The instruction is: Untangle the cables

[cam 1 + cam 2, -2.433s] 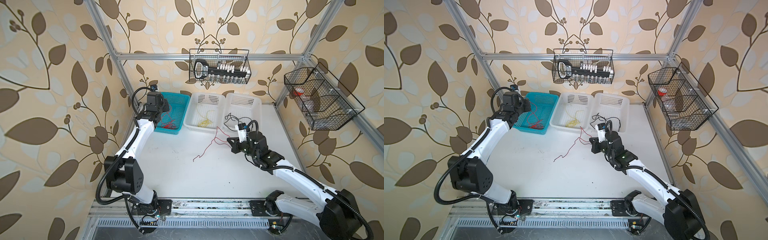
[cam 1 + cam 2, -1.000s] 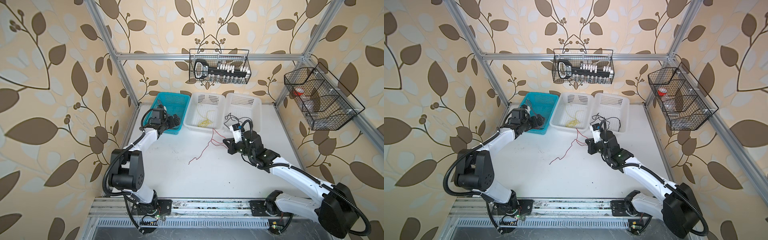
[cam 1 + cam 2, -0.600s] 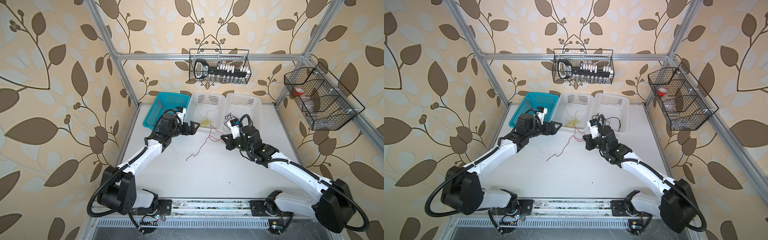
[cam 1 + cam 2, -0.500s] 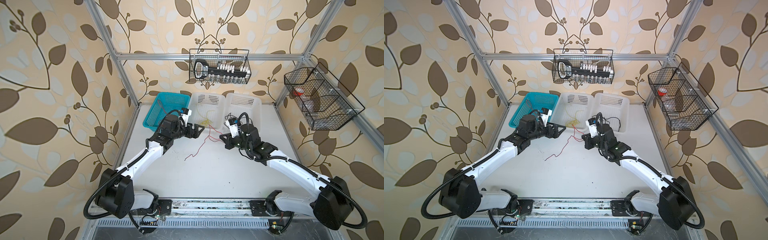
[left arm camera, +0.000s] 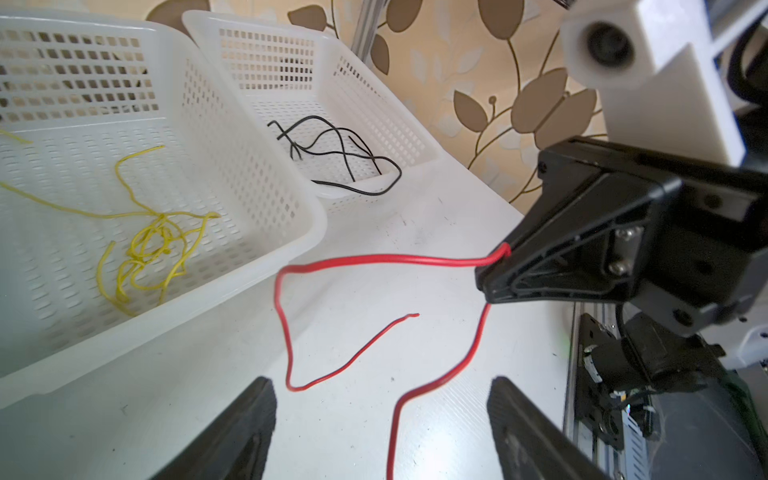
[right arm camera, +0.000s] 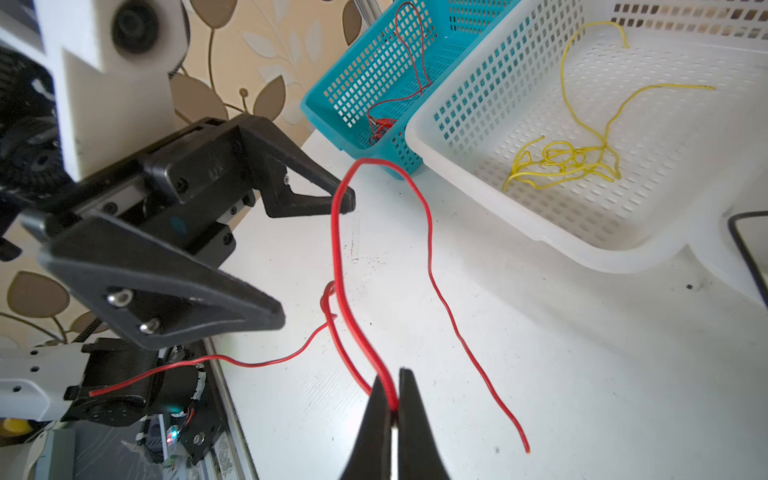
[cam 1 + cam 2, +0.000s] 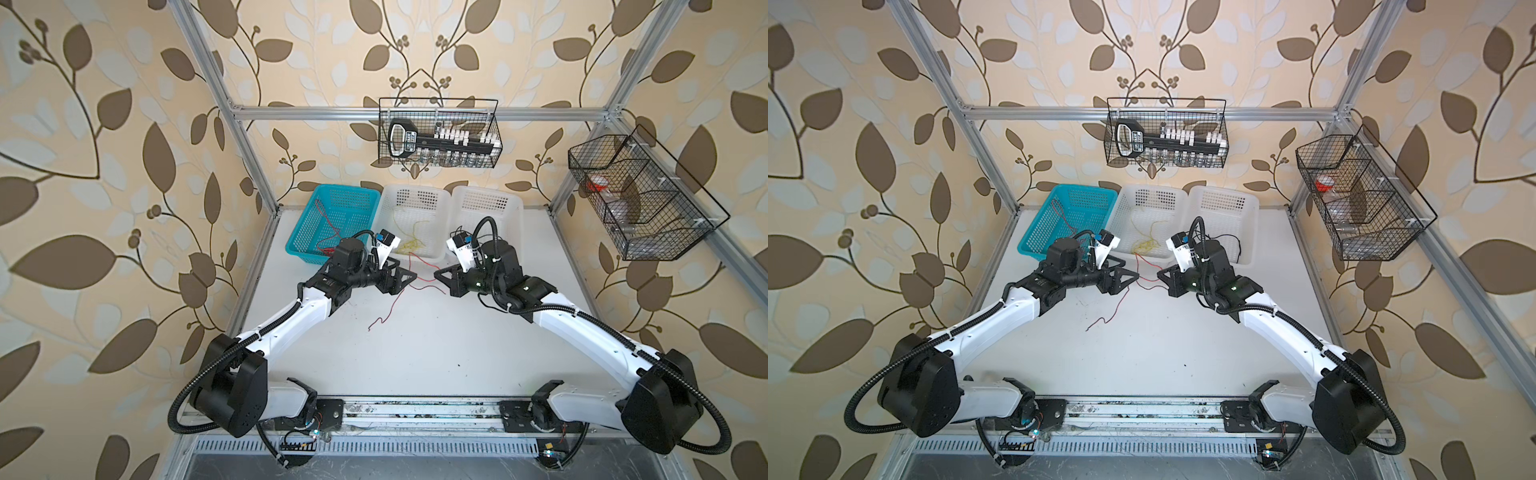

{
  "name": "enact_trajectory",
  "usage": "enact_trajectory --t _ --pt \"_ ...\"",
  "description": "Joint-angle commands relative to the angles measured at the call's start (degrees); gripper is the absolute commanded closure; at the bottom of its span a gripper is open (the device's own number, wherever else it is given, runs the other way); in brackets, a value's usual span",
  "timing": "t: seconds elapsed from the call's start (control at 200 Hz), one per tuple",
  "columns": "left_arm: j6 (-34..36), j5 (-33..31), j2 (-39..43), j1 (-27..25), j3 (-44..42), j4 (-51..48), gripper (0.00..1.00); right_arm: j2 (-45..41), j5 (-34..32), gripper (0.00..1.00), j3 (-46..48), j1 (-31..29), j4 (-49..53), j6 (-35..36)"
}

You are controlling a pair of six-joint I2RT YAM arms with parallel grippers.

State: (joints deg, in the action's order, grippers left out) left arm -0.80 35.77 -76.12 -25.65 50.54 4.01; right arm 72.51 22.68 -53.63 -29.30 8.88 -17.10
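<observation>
Mid-table (image 7: 415, 357), right tool (image 6: 392, 399) angled inward, pinching red cable (image 6: 338, 249), left tool (image 5: 380, 386) facing, spread

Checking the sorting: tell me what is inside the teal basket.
Thin red cables lie in the teal basket, bunched at its near end. Nothing else shows; in both top views the left arm covers that near corner.

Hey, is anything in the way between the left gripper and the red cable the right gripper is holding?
Nothing visible. The left gripper, jaws open, is right at the red cable, which hangs from the shut right gripper above the table.
</observation>
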Motion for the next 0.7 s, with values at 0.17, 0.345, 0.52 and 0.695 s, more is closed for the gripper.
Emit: enact_trajectory --t 0.17,0.345,0.52,0.695 --pt "4.8 -0.6 -4.0 -3.3 2.1 -1.8 0.46 0.6 4.2 1.00 -2.0 -0.1 -0.4 -1.0" --pt "4.9 -1.2 -4.9 -4.0 2.6 -1.8 0.75 0.8 2.8 1.00 -2.4 -0.4 0.0 -0.9" --pt "4.8 -3.6 -4.9 -4.2 2.5 -1.6 1.00 1.2 1.5 1.00 -2.6 -0.7 0.1 -1.1" --pt "4.7 -5.0 -4.6 -4.2 2.1 -0.7 1.00 1.5 0.3 0.99 -2.8 -1.3 -0.3 -1.2"
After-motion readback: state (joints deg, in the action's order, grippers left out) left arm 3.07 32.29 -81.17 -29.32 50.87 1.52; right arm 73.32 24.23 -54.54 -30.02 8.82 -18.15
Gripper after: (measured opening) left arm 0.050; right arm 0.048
